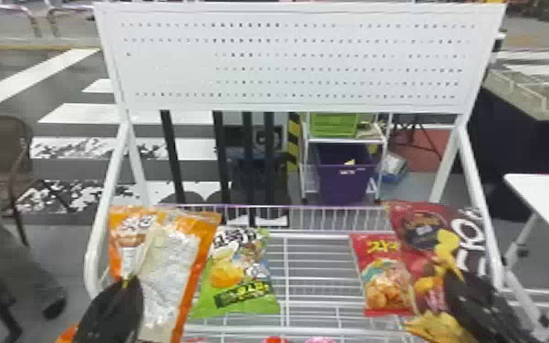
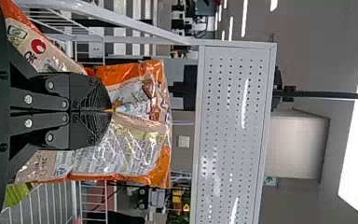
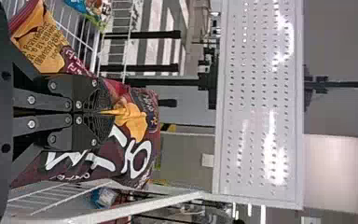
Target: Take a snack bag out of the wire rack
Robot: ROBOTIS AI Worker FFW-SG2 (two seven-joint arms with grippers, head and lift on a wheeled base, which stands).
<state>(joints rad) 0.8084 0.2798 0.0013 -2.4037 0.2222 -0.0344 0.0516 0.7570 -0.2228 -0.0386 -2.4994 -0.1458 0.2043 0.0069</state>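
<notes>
Nearest the camera, saw left gripper, with jaws pressed together on a crease of the orange bag. Across from there, found right gripper, likewise with jaws pinching a fold in the face of the maroon bag. So had a task bag at each pair of jaws, with no need to choose a nearer arm.

Traced the orange bag's long axis roughly along the line of the left jaws, running up past the tips and back down beside them, with most of the width on the inward side. Read much the same upright lie in the maroon bag, with printed face spread to both sides of the right jaws. Could not tell whether either bottom edge hung free of the wire rack.

Noted the green bag inward of the left jaws, just beside the orange bag, and the red bag inward of the right jaws, close against the maroon bag. Judged best a lift along each bag's long axis, then back from the rack. Feared a sideways pull, likely to drag a neighbour or swing the loose width.
</notes>
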